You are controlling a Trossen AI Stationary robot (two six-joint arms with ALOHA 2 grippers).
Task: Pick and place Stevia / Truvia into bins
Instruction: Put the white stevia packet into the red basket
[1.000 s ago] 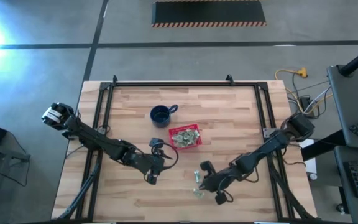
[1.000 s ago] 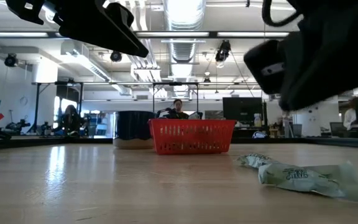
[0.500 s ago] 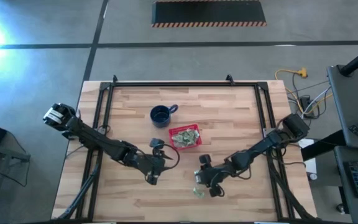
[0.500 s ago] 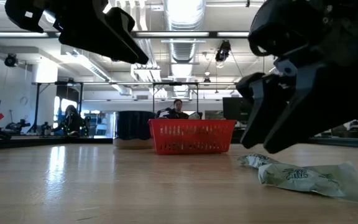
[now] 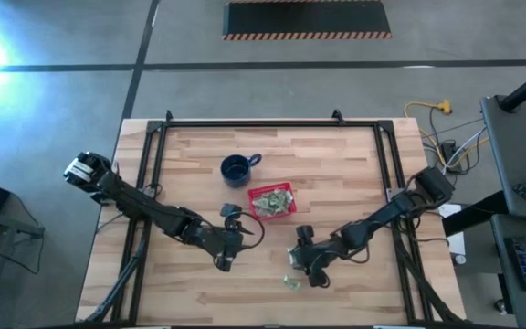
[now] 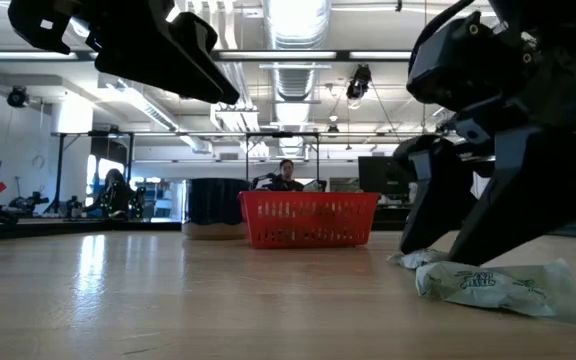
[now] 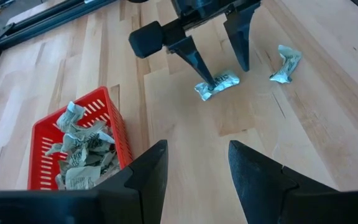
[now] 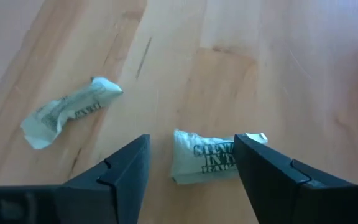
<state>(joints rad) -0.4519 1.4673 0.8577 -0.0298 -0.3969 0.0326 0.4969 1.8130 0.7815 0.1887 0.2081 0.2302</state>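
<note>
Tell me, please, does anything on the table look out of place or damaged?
Two crumpled sachets lie loose on the table, outside the red basket. One sachet sits between the open fingers of the right gripper; the other sachet lies apart beside it. Both are creased and twisted, not flat. The dark blue mug stands upright.

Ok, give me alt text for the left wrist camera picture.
The right pincer, fingers open, straddles a crumpled sachet on the wooden table, another sachet lying beyond. A red basket part-filled with sachets sits nearby; the left pincer frames the foreground, open.
</note>
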